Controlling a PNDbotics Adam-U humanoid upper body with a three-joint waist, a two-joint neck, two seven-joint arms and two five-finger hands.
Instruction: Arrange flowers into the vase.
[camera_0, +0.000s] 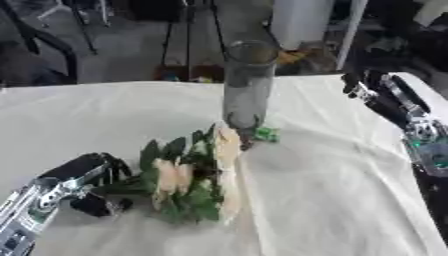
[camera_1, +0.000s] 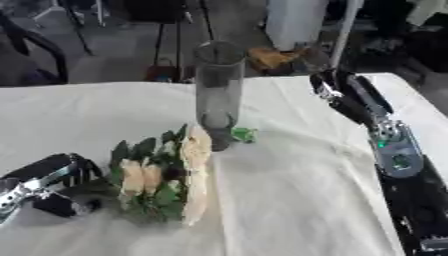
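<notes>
Left robot hand (camera_0: 87, 180) grips the flowers (camera_0: 197, 175) lying on the white tablecloth (camera_0: 332, 200) before the vase (camera_0: 248, 85).

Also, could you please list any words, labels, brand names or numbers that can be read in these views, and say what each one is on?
No text can be read in either view.
The glass vase has no label.
The white tablecloth is plain.
The flowers carry no tag.
Small green and pale marks on the right arm and on the left arm are too blurred to read.
</notes>
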